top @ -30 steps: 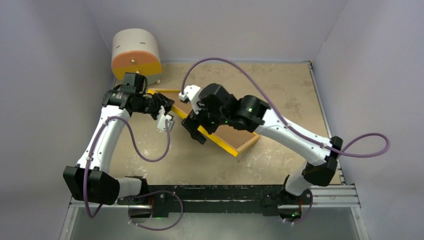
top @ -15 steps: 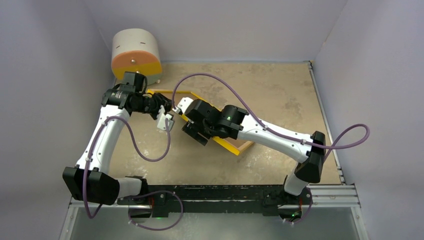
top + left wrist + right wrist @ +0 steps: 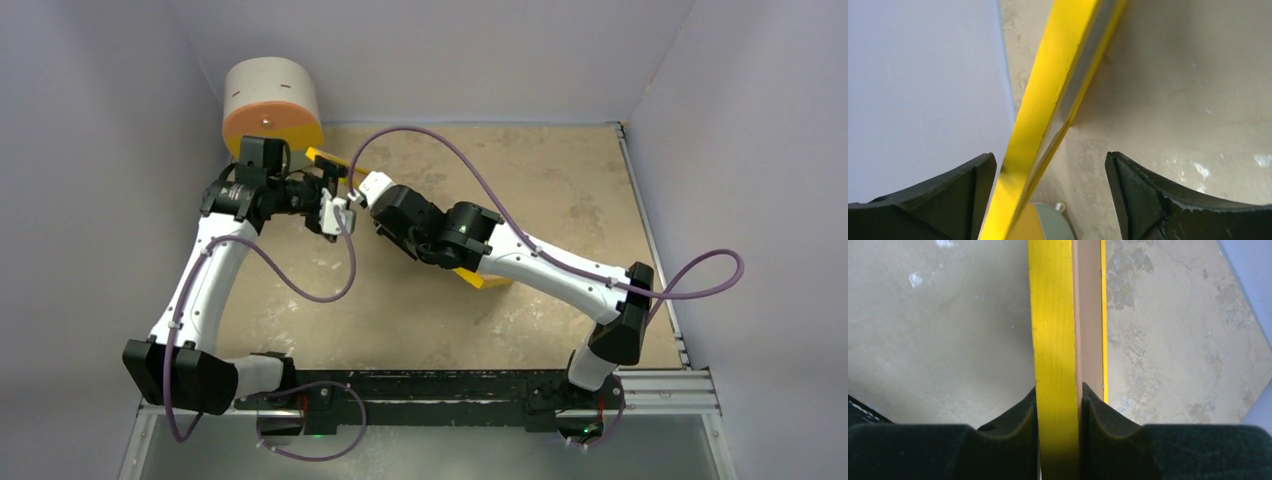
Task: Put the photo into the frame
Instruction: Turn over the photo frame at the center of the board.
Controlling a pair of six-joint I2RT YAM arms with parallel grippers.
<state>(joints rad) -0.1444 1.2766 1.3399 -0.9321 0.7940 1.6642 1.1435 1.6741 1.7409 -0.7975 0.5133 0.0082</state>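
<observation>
Tipped from flat onto its edge, the frame is pinched at its near rim by the right gripper, while farther back the left gripper straddles its far end, jaws apart; no loose photo shows, so insertion looks already done.

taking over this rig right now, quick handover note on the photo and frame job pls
Right gripper: shut on the frame, holding it tipped up on edge.
Left gripper: open, fingers on either side of the frame's other end, not clamping it.
Photo: not visible in any view.
Done: frame is gripped and stood on edge; the photo looks to be already inside it.
Left: turn the frame and set it down.
</observation>
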